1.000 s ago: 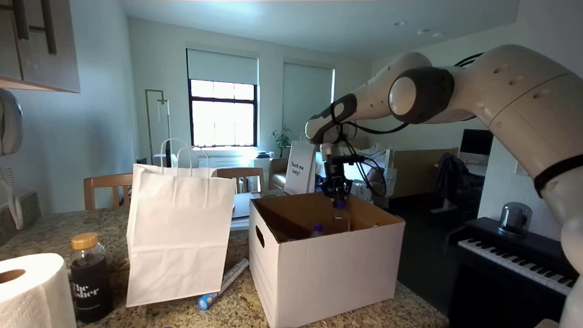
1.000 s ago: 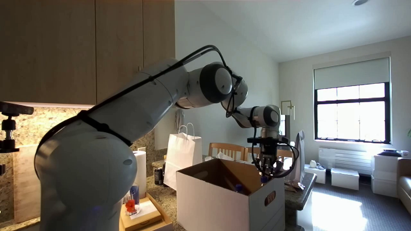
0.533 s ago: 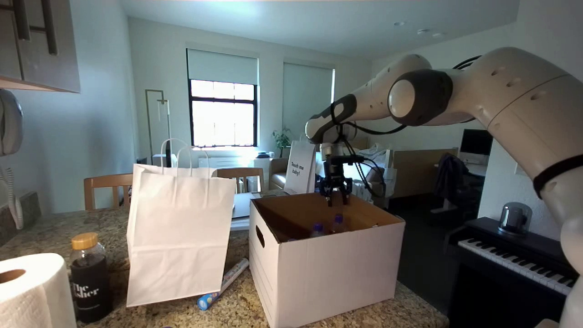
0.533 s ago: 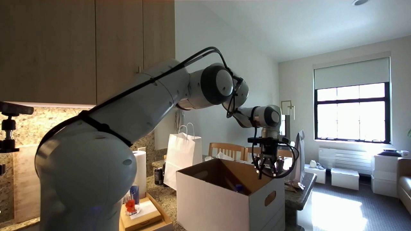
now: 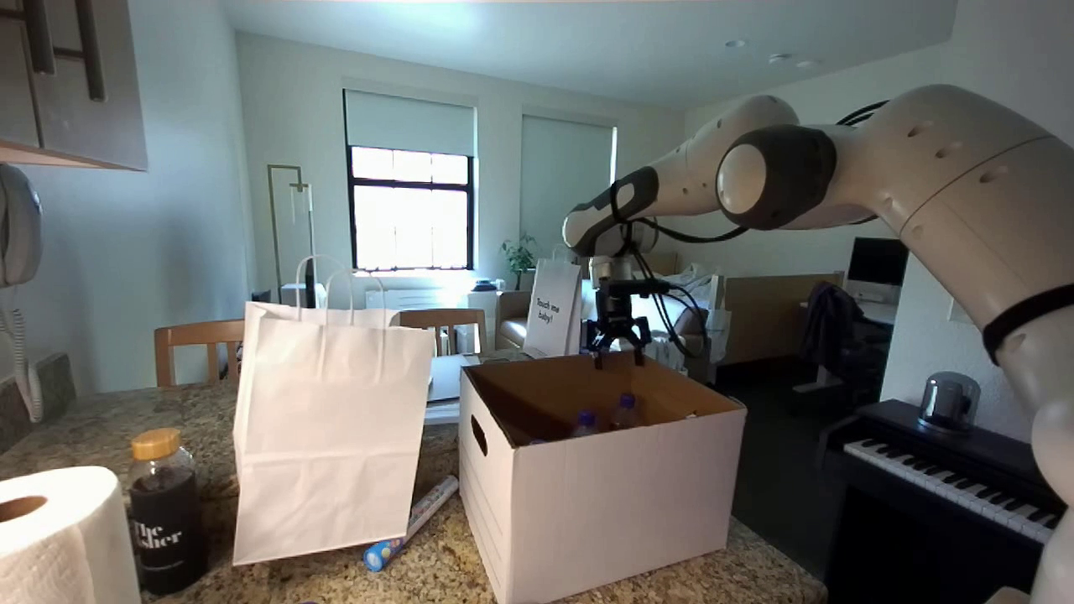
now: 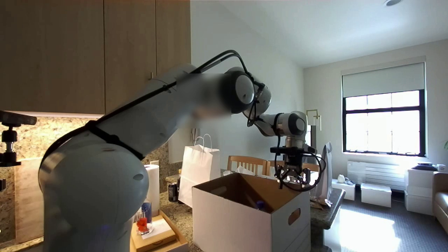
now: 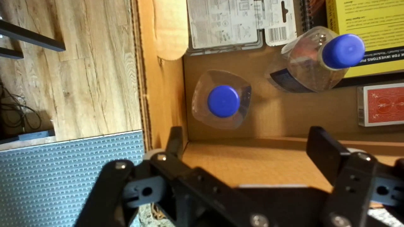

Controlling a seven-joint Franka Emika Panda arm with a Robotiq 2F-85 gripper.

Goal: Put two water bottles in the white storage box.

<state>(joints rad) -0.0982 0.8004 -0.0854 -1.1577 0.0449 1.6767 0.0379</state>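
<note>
wrist view, two bottles (image 7: 222, 101) (image 7: 315, 61), below end effector (image 7: 247, 138)

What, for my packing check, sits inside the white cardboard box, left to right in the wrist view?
Clear blue-capped plastic bottle → second clear blue-capped plastic bottle → red-and-white rectangular pack.

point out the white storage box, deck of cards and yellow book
White storage box (image 5: 621, 503): an exterior view, outer wall
Deck of cards (image 7: 384, 105): wrist view, red back
Yellow book (image 7: 380, 26): wrist view, cover
</note>
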